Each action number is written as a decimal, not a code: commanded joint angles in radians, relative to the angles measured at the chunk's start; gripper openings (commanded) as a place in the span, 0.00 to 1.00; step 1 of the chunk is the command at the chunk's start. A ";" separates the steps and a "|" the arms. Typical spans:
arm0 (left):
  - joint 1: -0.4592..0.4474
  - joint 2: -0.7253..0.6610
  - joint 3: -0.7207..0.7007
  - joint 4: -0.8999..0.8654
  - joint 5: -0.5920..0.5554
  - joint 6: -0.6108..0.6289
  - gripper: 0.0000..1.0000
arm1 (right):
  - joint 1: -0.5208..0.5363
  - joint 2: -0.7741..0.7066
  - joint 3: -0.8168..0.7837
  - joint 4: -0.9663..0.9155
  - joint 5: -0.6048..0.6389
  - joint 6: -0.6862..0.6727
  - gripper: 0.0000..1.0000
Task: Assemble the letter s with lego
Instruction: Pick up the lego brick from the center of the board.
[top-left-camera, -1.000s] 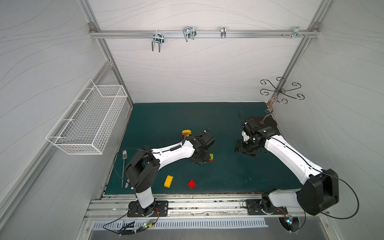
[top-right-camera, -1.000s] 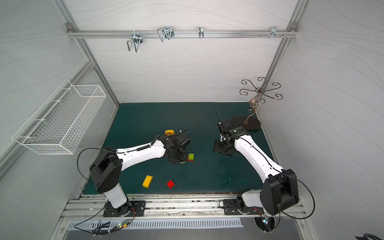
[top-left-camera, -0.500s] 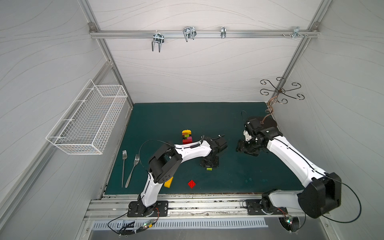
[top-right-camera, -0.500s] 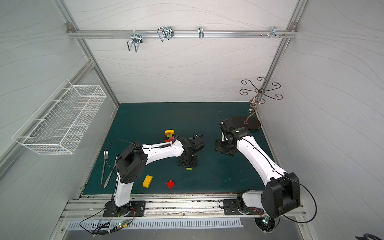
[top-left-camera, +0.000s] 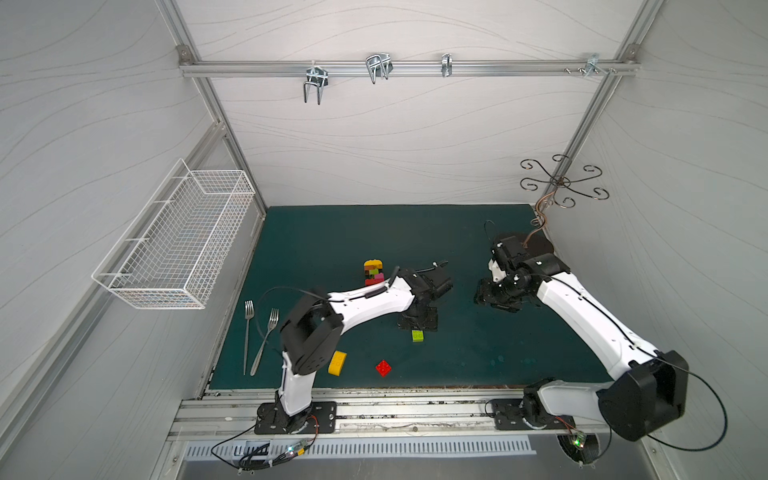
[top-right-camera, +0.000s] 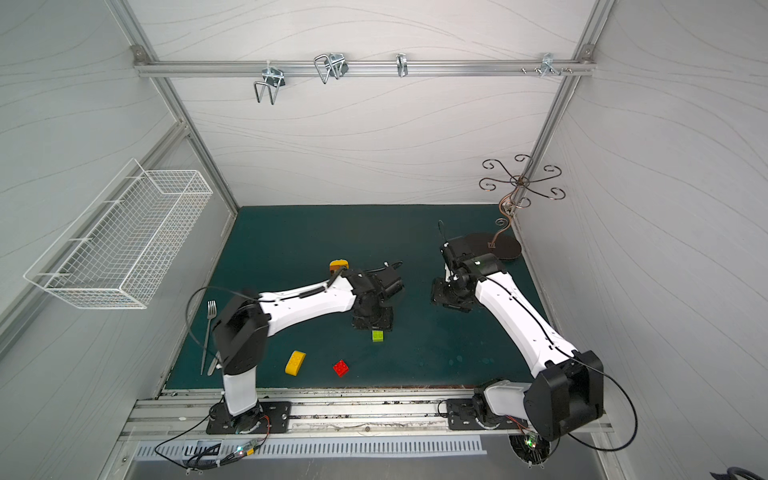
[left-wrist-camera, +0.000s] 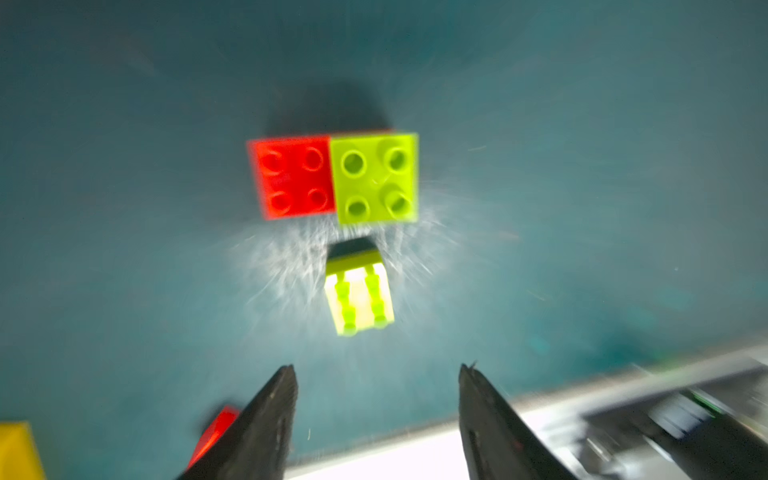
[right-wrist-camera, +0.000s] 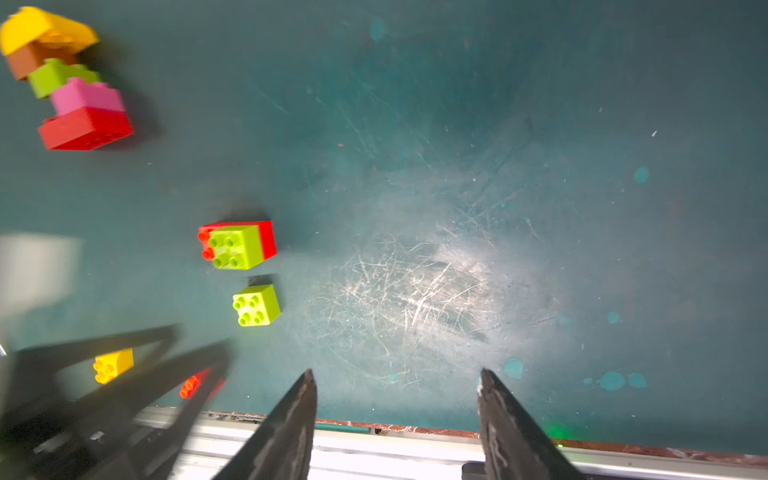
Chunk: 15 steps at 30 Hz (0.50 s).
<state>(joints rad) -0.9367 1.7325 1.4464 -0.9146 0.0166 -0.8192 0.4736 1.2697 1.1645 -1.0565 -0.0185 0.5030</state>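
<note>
Teal mat (top-left-camera: 332, 232): two forks (top-left-camera: 247, 340) (top-left-camera: 264, 343), three single bricks (top-left-camera: 418, 336) (top-left-camera: 337, 363) (top-left-camera: 383, 368), a red-lime pair (left-wrist-camera: 332, 178), a five-brick stack (right-wrist-camera: 70, 83); left tool (left-wrist-camera: 378, 368), right tool (right-wrist-camera: 397, 372) spread.

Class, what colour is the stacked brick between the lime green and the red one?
Pink; the brick shows best in the right wrist view.

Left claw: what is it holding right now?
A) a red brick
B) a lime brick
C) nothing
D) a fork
C: in the left wrist view the left claw has its jaws apart with only mat between them, and the single lime brick lies on the mat beyond the tips.
</note>
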 joint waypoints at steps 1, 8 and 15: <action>0.096 -0.235 -0.059 -0.104 -0.128 -0.034 0.65 | 0.174 0.014 0.044 -0.051 0.049 0.059 0.61; 0.488 -0.713 -0.254 -0.225 -0.230 -0.022 0.64 | 0.631 0.295 0.134 0.037 0.081 0.206 0.61; 0.761 -0.903 -0.304 -0.308 -0.166 0.055 0.68 | 0.872 0.607 0.387 0.021 0.058 0.219 0.63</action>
<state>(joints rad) -0.2218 0.8471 1.1553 -1.1725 -0.1715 -0.8059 1.2968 1.8328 1.4849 -1.0084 0.0437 0.6899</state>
